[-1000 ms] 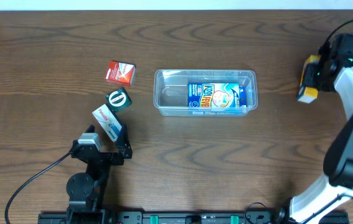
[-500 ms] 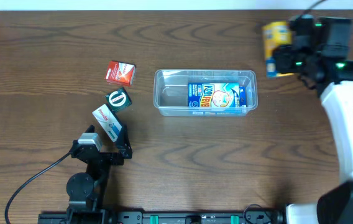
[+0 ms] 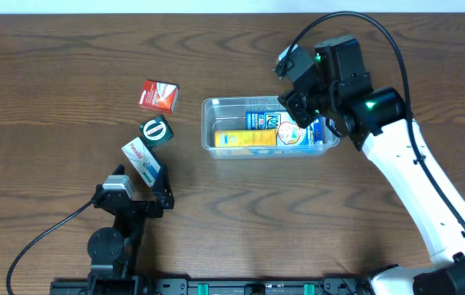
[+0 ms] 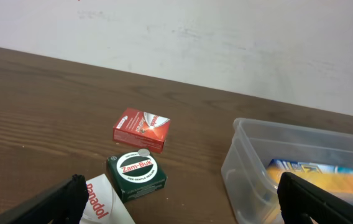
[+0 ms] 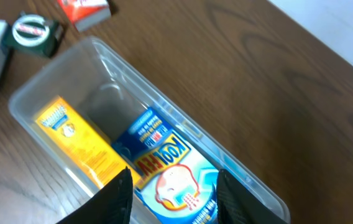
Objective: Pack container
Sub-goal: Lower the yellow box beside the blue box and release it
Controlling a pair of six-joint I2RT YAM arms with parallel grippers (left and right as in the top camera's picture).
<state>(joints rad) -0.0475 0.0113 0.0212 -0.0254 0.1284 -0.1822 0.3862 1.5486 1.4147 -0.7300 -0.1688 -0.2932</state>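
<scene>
The clear plastic container (image 3: 208,123) stands mid-table, with a blue Kool Fever box (image 3: 262,121) and a yellow box (image 3: 245,140) lying side by side in it. My right gripper (image 3: 302,111) hovers over the container's right half, open. In the right wrist view its fingers (image 5: 115,194) stand apart above the blue box (image 5: 164,162) with nothing between them, and the yellow box (image 5: 80,140) lies free along the container's wall (image 5: 52,81). My left gripper (image 3: 140,187) rests open near the front left, holding nothing.
Three small boxes lie left of the container: a red one (image 3: 159,95), a green Zam-Buk one (image 3: 155,131) and a white Panadol one (image 3: 141,160) just ahead of my left gripper (image 4: 179,211). The left wrist view shows the container's left end (image 4: 251,162).
My right arm swung in from the far right carrying the yellow box. That box now lies in the container, released. The left arm has not moved.
</scene>
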